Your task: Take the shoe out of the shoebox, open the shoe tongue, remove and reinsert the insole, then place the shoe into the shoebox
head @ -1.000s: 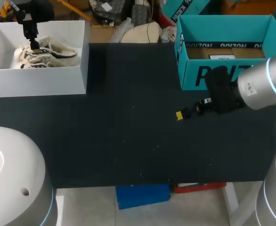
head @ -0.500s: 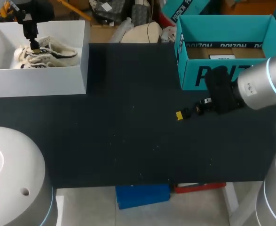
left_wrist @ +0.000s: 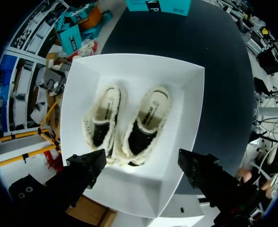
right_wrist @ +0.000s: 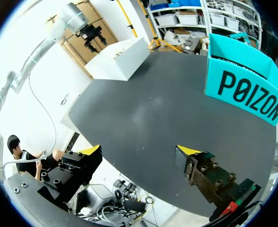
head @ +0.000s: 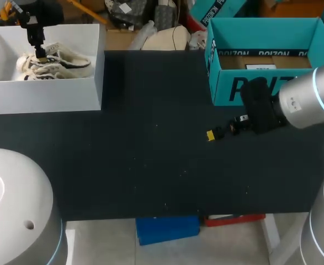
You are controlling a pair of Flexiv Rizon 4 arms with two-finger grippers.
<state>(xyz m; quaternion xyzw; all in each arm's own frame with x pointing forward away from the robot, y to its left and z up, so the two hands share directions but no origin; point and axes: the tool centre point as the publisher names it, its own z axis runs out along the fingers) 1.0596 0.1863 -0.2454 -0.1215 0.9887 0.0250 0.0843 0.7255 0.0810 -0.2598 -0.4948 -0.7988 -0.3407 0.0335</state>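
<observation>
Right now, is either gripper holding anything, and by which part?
Nothing is held. The left gripper hangs open above the shoebox, fingers wide apart, gripping neither of the shoes; the right gripper is open over the table.

Shoes point(head: 68, 59) inside shoebox point(head: 46, 95), far left

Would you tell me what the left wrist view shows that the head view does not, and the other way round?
Only the left wrist view looks straight down into the pair of shoes, showing their insoles, with the left gripper open above them. Only the head view shows the right gripper, open over the table in front of the teal box. Both show the white box holding the shoes on the black table.
</observation>
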